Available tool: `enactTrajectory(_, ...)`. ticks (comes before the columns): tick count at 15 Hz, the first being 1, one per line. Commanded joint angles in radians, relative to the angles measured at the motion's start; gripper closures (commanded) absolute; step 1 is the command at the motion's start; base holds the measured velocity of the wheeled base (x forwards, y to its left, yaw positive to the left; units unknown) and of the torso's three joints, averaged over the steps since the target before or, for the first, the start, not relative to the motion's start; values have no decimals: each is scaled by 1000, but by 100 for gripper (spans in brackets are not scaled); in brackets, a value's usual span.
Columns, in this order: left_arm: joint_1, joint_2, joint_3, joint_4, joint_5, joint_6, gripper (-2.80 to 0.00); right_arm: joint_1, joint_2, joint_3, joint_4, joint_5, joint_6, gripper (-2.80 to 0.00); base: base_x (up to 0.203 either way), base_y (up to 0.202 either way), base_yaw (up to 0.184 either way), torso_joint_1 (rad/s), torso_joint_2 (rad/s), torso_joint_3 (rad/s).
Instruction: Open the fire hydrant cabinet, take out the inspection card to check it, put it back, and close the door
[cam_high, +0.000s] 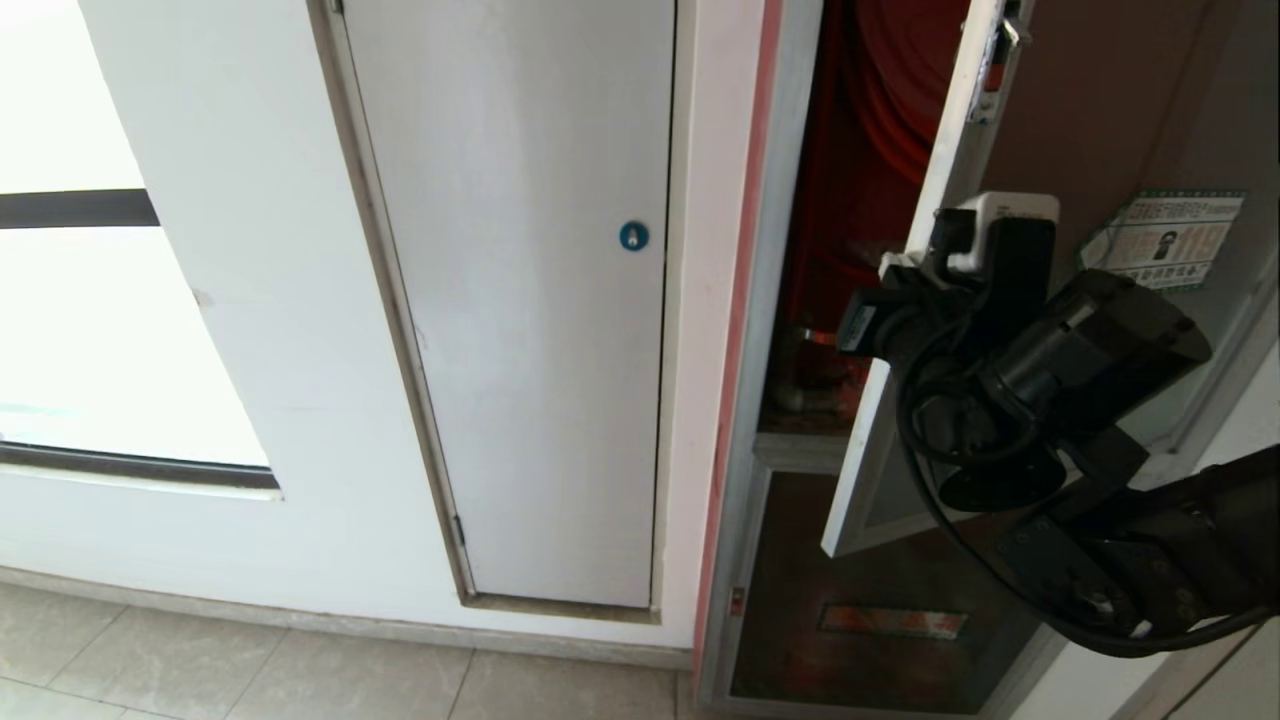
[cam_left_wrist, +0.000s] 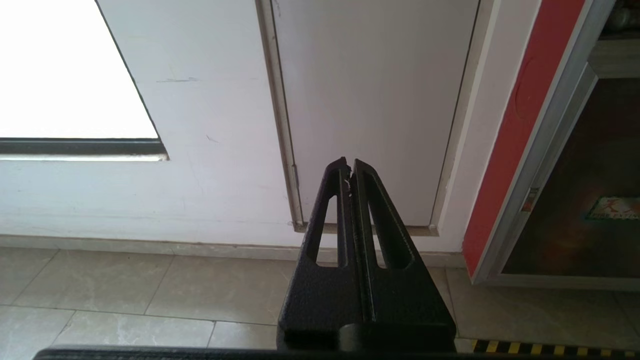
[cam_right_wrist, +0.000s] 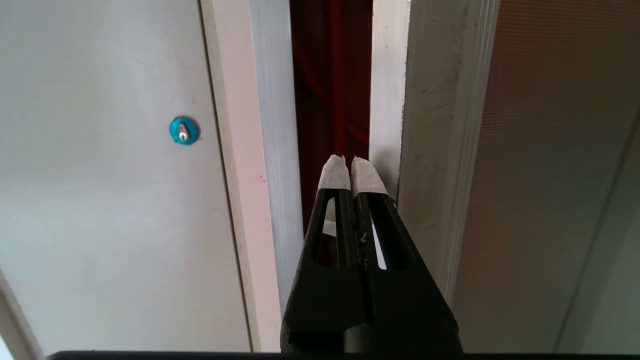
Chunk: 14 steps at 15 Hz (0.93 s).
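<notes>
One tall silver-framed dark-glass door stood partly ajar, its long axis upright and its free edge swung out toward the camera.

Right gripper, tape-tipped fingers pressed together on nothing, pointed into the gap beside that edge; the arm hid part of the pane. Of the silver cabinet's red interior only a dark sliver showed; no card discernible. Left gripper was closed, empty, low near the floor.

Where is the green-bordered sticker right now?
In the head view, the sticker sits far right on the half-open door, just above the right arm.
</notes>
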<state>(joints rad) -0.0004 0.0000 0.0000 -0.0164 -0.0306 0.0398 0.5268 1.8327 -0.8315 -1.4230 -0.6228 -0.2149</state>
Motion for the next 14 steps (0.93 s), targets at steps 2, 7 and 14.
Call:
enactTrajectory(2,-1,-2,6,0,0,0,0,-4,-31,27,-8,-4,0,0,0,0,0,0,0,0)
enactTrajectory(7,0,-2,6,0,0,0,0,-11,-57,61,-10,-5,2,0,0,0,0,0,0,0)
enactTrajectory(14,0,-2,6,0,0,0,0,-19,-88,132,-45,-17,17,0,0,0,0,0,0,0)
